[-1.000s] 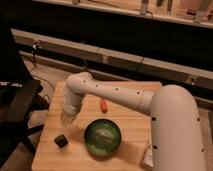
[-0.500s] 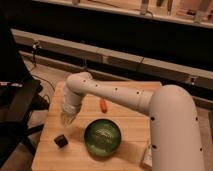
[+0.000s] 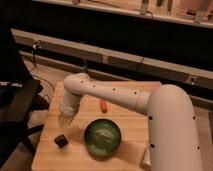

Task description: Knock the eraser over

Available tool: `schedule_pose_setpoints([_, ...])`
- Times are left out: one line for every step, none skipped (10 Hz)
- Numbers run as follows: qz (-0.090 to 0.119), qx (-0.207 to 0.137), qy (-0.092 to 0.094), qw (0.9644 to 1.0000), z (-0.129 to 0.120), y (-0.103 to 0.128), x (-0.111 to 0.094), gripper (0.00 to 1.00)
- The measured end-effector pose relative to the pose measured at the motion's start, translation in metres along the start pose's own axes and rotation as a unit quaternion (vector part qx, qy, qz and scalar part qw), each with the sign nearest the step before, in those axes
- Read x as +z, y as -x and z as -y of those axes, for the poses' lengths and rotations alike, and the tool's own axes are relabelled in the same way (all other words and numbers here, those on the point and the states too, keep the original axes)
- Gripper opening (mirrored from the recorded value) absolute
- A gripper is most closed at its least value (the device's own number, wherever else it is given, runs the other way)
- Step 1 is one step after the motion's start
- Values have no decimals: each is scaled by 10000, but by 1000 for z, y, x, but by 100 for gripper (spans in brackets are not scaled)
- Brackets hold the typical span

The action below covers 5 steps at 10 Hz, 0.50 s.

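The eraser (image 3: 60, 141) is a small dark block on the wooden table (image 3: 127, 120), near its front left corner. My white arm reaches from the right across the table. My gripper (image 3: 65, 119) hangs at the arm's end, pointing down, just above and slightly behind the eraser. A short gap shows between the gripper's tip and the eraser.
A green bowl (image 3: 102, 137) sits right of the eraser, near the table's front. A small orange-red object (image 3: 103, 105) lies behind the bowl. A dark chair (image 3: 17, 102) stands off the table's left edge. A long ledge runs behind the table.
The gripper has moved slightly forward toward the eraser. The eraser, bowl and orange object have not moved.
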Motion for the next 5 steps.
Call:
schedule_pose_setpoints([30,-11,31,10000,-1,2,4,0])
schedule_pose_setpoints([61,-23,78,9999,-3,4,8,0])
schedule_pose_setpoints([90,-3,110,9999,-6,6,12,0])
schedule_pose_setpoints([130,39,130,9998,-11,9,16,0])
schedule_pose_setpoints([225,93,157,9996,-20,13,20,2])
